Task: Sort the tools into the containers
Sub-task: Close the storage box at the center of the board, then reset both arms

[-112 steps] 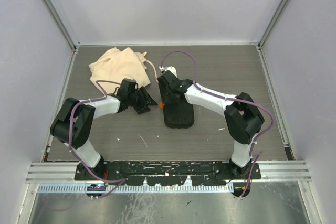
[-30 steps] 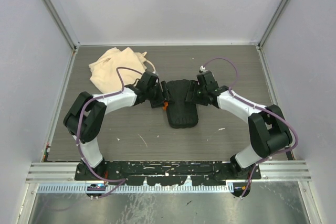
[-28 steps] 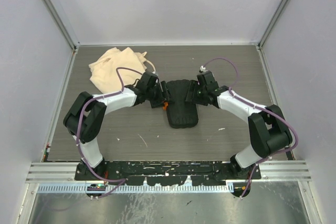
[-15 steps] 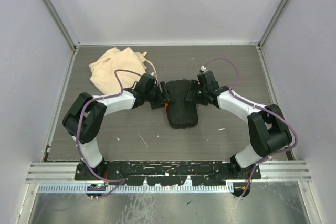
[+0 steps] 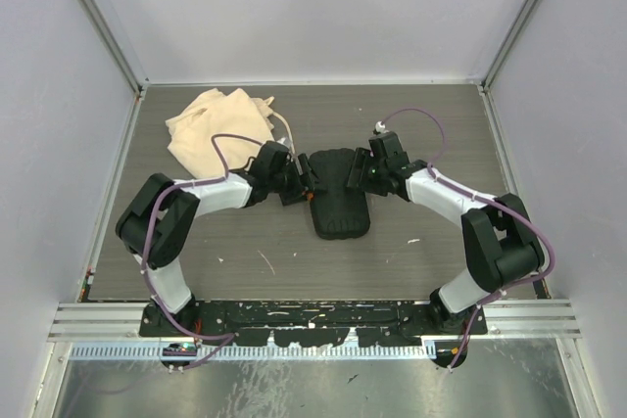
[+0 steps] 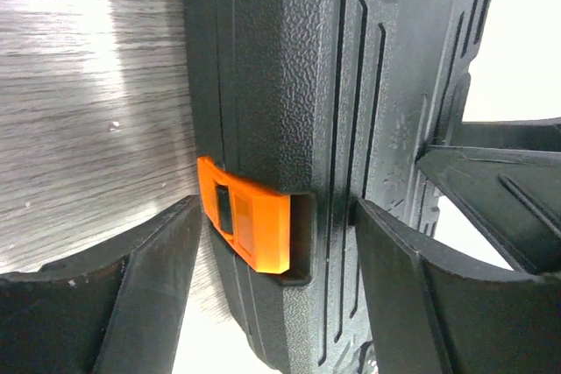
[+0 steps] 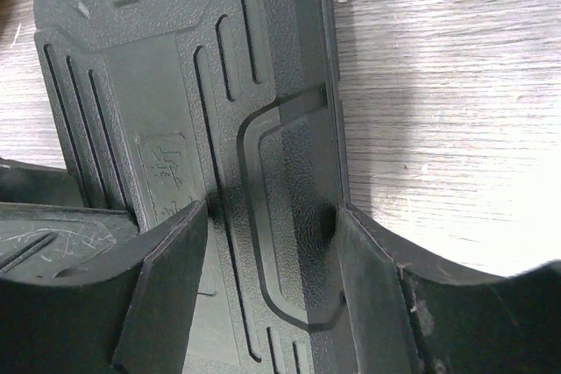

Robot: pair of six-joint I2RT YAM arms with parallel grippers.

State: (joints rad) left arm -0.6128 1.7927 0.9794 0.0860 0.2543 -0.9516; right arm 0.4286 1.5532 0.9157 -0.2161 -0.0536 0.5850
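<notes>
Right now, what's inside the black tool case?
Nothing inside shows: the black tool case lies closed on the table, with its orange latch on its side edge. Only its ribbed outer shell is visible, and any contents are covered.

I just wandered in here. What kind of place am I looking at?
Probably a robotics lab test cell: two robot arms bolted to a metal rail at the table edge, plain white walls boxing the table in, and a black tool case and beige cloth bag laid out as props.
</notes>
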